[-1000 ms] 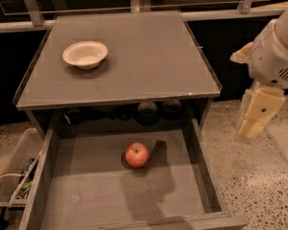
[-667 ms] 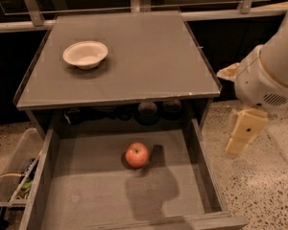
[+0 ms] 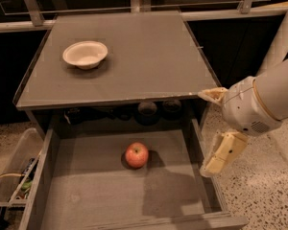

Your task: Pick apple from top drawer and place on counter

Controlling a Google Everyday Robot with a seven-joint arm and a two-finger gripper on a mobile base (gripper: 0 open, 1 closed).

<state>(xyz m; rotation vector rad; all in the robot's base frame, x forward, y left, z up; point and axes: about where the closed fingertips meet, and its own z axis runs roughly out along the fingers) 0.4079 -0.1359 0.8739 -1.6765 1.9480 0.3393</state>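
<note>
Approach phase of the pick. A small round red apple with yellowish patches (image 3: 137, 155) is shown resting on the bare bottom of the wide, shallow grey-brown wooden top drawer (image 3: 86, 190), which is pulled fully out. The two-finger cream-coloured gripper (image 3: 206, 132) is seen at the drawer's right wall, carried on a white wrist. Its fingers (image 3: 224, 151) are held apart with nothing between them: one points down over the right wall, and the other lies higher, just beside the front right corner of the large flat grey-brown matte surface (image 3: 144, 56) that serves as the counter.

The apple lies to the left of the lower finger, well apart from it and not yet touched. A shallow cream-white bowl (image 3: 85, 54) stands far to the upper left of the fingers, on the surface. A clear plastic bin of clutter (image 3: 14, 162) is seen beyond the drawer's left wall.

Compared with a second ago, the gripper has been brought leftward and lower, from over the speckled floor (image 3: 269, 190) to the drawer's edge. The apple and bowl are unmoved. The reach is therefore judged to be under way. Entry into the drawer, the grasp, the lift and the placing all remain to be done.
</note>
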